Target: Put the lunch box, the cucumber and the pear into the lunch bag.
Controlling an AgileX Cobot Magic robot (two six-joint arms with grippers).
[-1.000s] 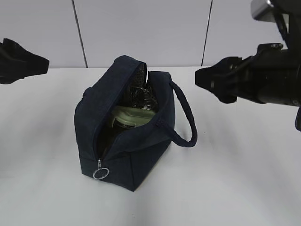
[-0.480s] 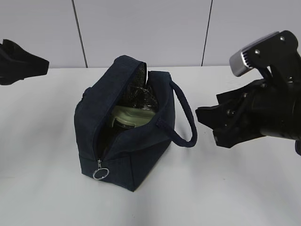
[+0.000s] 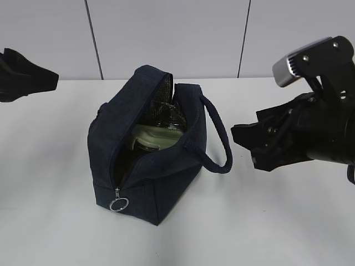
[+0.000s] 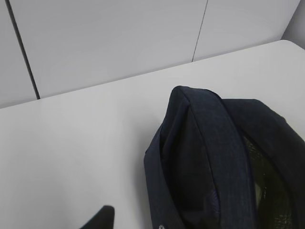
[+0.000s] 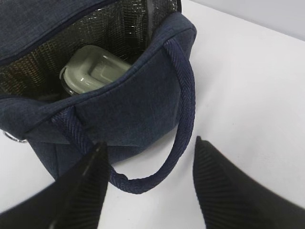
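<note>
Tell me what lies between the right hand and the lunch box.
The lunch bag's side wall and loop handle separate the right hand from the lunch box, per the right wrist view.

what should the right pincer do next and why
Probably ease forward and down so the loop handle sits between its fingers, then close. The right pincer is open, empty, straddling the handle's low bend. The lunch box is in the still-unzipped lunch bag; cucumber and pear aren't visible.

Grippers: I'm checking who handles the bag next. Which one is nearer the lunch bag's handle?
The right gripper: its open fingers straddle the handle; the left gripper hangs far off.
</note>
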